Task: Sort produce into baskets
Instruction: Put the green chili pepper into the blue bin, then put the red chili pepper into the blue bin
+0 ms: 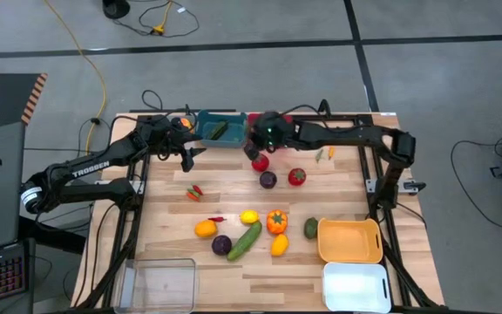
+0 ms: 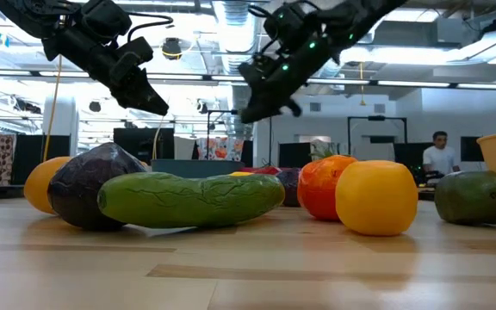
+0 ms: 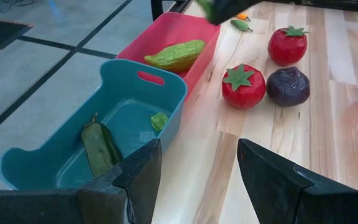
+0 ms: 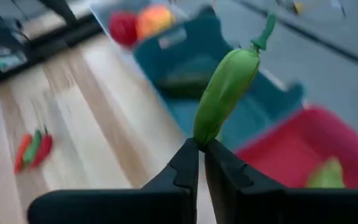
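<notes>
Beside the teal basket (image 1: 219, 130), at the table's (image 1: 234, 279) far edge, both my arms hover. That teal basket holds a dark green vegetable (image 3: 99, 146) and a small green piece; the red basket (image 3: 178, 38) touching it holds a bumpy green gourd (image 3: 175, 55). My right gripper (image 4: 201, 147) is clenched on the lower tip of a slim green pepper (image 4: 224, 94), which stands up from my fingertips, stem topmost, above the teal and red baskets. My left gripper (image 3: 197, 163) hangs half-spread and empty just beside the teal basket. Two tomatoes (image 3: 243, 86) and a purple fruit (image 3: 288, 86) lie near the red basket.
</notes>
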Controlling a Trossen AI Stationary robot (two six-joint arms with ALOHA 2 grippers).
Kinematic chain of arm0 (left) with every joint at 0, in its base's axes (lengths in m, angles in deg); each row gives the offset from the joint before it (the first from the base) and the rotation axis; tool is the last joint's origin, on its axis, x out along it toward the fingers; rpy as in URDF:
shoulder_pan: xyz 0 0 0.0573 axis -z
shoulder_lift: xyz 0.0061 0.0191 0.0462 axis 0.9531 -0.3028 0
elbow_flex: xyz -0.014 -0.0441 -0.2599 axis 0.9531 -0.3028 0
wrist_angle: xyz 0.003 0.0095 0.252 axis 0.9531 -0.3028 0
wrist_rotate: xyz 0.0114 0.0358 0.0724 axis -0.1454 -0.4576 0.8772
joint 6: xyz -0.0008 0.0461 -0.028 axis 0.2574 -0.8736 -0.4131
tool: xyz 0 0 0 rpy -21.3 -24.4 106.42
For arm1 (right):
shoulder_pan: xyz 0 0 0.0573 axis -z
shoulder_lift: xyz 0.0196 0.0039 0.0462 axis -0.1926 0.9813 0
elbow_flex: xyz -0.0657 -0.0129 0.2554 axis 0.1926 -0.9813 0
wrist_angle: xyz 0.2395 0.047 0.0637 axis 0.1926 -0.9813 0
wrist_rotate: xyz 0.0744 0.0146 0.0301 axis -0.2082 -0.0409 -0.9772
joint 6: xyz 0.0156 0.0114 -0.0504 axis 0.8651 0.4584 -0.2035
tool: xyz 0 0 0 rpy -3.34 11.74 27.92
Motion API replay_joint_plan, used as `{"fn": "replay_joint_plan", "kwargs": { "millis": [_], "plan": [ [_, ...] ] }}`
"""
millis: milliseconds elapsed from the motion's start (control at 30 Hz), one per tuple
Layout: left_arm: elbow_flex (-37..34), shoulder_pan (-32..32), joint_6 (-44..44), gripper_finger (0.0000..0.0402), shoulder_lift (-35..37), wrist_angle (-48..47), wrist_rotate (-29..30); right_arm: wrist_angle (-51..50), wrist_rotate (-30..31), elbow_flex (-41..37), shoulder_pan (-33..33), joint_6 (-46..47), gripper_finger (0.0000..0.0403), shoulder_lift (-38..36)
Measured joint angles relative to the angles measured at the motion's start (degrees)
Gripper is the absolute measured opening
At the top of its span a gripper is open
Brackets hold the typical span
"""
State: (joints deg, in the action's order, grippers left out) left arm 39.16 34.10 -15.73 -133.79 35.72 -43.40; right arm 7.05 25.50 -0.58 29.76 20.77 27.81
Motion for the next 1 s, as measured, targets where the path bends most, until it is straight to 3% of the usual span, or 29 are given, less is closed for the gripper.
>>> {"fn": "replay_joint_plan", "kwargs": {
  "millis": [200, 333, 633, 1000],
  "plan": [
    [0.00, 0.01, 0.04, 0.0199, 0.00, -0.01, 0.06, 16.76, -3.26, -0.04, 2.46, -2.29, 0.0053, 7.12],
    [0.00, 0.03, 0.15, 0.0199, 0.00, -0.01, 0.97, 22.77, -3.43, -0.04, 3.40, -1.77, 0.0053, 10.50],
    [0.00, 0.03, 0.75, 0.0199, 0.00, -0.58, 4.00, 23.49, -8.99, 0.84, 4.78, -1.79, 0.0066, 12.55],
    [0.00, 0.03, -1.26, 0.0199, 0.00, -0.75, 3.96, 23.17, -9.14, 0.85, 5.14, -1.79, 0.0138, 12.44]
  ]
}}
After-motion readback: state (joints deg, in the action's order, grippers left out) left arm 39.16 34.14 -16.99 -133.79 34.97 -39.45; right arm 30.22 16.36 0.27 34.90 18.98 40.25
